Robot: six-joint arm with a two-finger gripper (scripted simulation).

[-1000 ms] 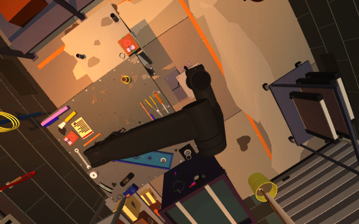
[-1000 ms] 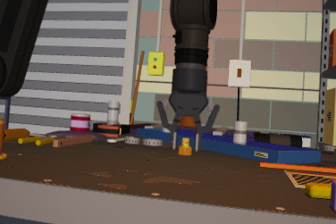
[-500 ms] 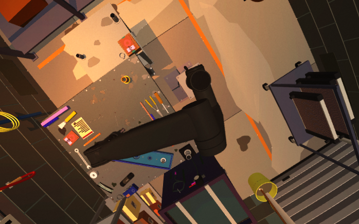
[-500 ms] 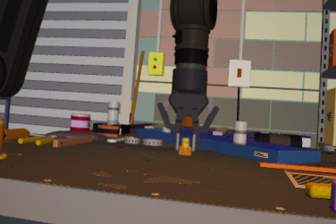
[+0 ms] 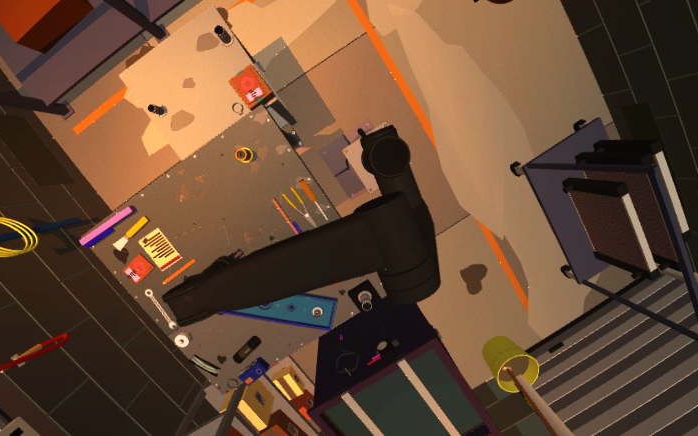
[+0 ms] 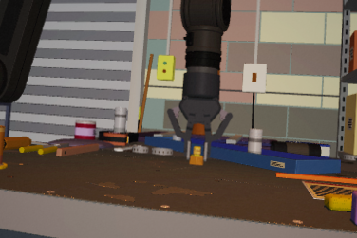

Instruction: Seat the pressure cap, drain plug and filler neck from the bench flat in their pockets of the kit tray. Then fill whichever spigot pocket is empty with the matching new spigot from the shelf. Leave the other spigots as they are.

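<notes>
The blue kit tray (image 5: pixel 292 311) is partly hidden under my dark arm in the side camera; a white part (image 5: pixel 317 312) sits in one of its pockets. A small orange and yellow part (image 6: pixel 196 155) stands upright on the brown bench just in front of the tray (image 6: pixel 266 156), clamped between the fingers of my gripper (image 6: pixel 197 148), which reaches straight down over it. A white cylinder (image 6: pixel 255 141) stands upright on the tray to the right. Two flat grey rings (image 6: pixel 152 150) lie on the bench left of the gripper.
A red and pink can (image 6: pixel 85 130) and a grey cylinder (image 6: pixel 120 119) stand at the bench's back left. A wrench (image 5: pixel 160 309), screwdrivers (image 5: pixel 300 206) and paper cards (image 5: pixel 159 248) lie on the bench. A shelf post (image 6: pixel 345 60) rises at the right, and the bench's front edge runs near.
</notes>
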